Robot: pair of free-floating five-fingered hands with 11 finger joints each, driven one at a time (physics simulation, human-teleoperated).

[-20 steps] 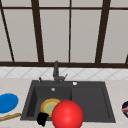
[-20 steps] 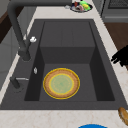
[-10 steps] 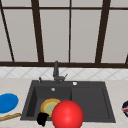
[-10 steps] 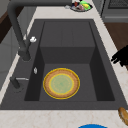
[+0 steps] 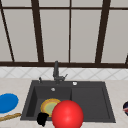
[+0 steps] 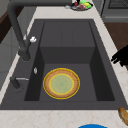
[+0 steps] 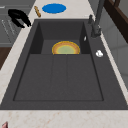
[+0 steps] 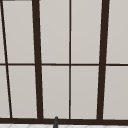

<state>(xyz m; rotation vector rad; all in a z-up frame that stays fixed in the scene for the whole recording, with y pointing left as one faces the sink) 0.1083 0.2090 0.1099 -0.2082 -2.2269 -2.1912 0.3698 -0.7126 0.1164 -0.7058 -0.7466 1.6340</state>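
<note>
Hovering with loosely spread fingers, hand (image 5: 42, 119) fronts dark sink (image 5: 90, 100) below window (image 5: 70, 32).

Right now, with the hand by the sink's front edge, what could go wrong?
1. The left hand sits outside the front rim. A straight move toward the plate may clip that rim.
2. The plate lies flat on the basin floor, so it may slide rather than lift.
3. A red ball covers part of the plate in the front view, so depth there is hard to judge.
</note>
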